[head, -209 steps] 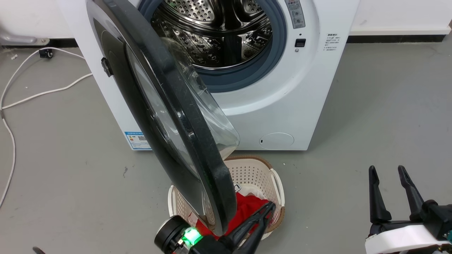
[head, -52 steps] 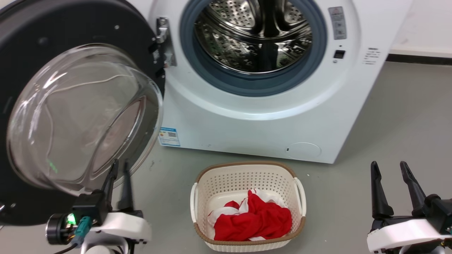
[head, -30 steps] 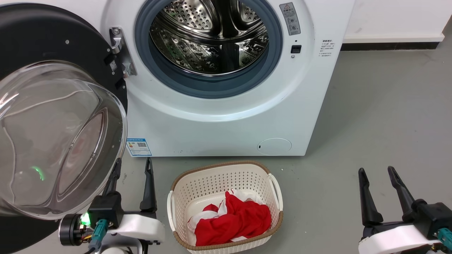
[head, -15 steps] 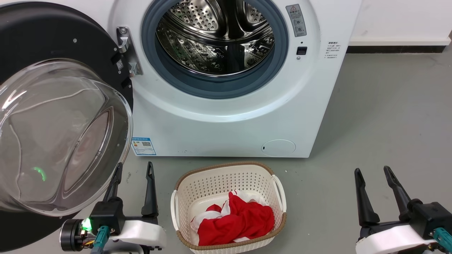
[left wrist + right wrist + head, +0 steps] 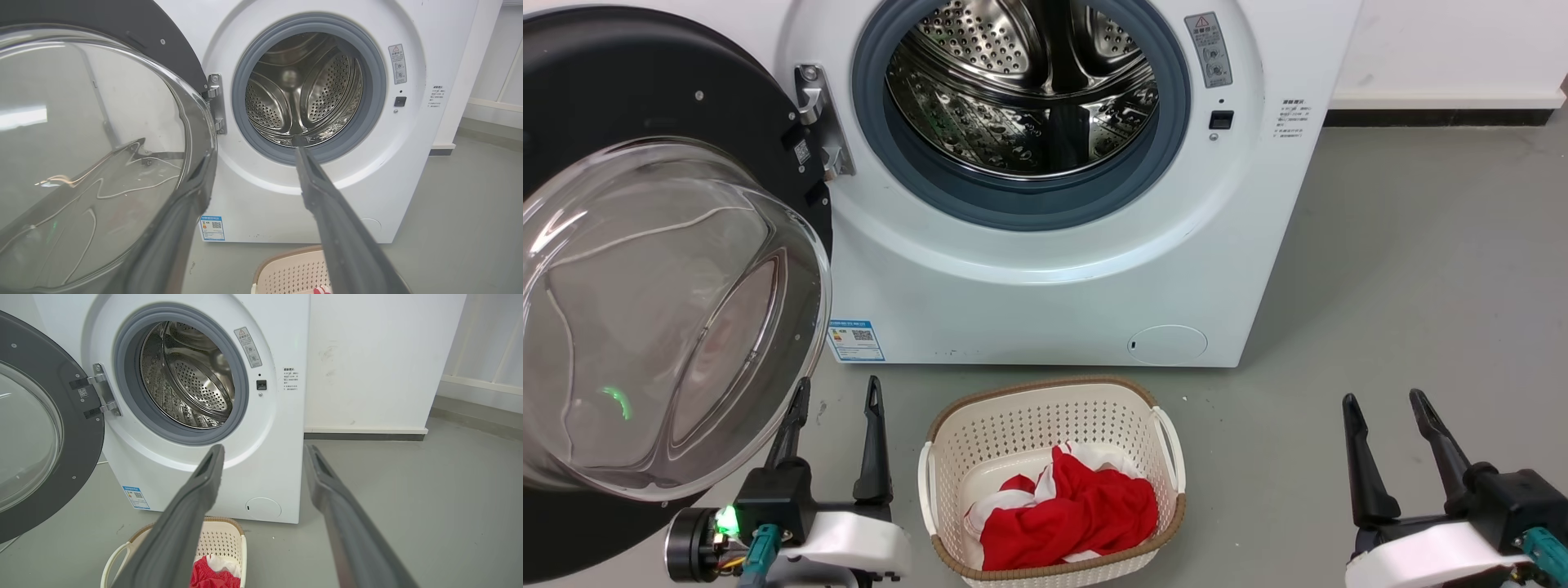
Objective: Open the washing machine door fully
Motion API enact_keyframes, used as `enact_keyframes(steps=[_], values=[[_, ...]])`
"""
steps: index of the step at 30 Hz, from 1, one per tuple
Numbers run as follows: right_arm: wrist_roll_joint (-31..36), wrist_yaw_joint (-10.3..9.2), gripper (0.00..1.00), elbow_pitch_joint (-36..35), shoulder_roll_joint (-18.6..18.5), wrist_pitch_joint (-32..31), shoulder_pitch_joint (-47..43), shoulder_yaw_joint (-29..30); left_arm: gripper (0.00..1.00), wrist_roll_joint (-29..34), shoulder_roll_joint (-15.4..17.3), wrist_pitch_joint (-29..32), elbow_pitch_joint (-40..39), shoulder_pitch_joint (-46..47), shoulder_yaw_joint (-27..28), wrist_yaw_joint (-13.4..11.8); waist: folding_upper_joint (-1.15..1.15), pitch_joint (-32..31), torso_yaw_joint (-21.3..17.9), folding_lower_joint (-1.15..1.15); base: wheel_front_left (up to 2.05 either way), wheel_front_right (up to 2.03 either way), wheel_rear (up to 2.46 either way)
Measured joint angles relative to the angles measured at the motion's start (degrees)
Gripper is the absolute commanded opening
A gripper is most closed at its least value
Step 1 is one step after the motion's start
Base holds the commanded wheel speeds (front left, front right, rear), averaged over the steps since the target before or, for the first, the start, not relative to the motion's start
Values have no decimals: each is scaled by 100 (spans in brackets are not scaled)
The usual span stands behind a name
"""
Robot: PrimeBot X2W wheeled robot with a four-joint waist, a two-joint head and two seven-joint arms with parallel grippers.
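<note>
The washing machine door (image 5: 662, 73) is shown swung wide at the left of the washing machine (image 5: 1045, 302), inner face turned outward. The left gripper (image 5: 839, 385), fingers spread and empty, is placed just beside its glass bowl (image 5: 645, 310), nearer than the right gripper (image 5: 1383, 398), likewise spread, far right.

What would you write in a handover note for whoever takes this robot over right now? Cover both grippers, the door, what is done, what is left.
Left gripper: open, empty, beside the door; contact unclear.
Right gripper: open, empty, over the floor.
The door: wide open, left of the washing machine; drum uncovered.
Done: opening, seemingly full.
Left: perhaps checking it swings no further.
</note>
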State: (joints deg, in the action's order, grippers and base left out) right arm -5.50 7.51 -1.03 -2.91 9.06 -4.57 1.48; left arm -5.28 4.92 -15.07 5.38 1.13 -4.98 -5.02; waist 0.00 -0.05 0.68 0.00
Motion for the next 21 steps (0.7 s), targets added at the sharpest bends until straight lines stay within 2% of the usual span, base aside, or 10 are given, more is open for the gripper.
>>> enact_keyframes(steps=[1,5,21], values=[[-1,0,0,7,0,0,1,-1,0,0,-7,0,-3,0,9,10,0,-1,-1,0,0,0,0],[-30,0,0,183,1,-3,-79,-26,0,-51,-20,38,194,-87,-2,33,0,-2,-2,0,0,0,0],[-1930,0,0,464,-55,-230,11,-35,0,-1829,-48,488,342,-59,227,252,0,1,-11,0,0,0,0]])
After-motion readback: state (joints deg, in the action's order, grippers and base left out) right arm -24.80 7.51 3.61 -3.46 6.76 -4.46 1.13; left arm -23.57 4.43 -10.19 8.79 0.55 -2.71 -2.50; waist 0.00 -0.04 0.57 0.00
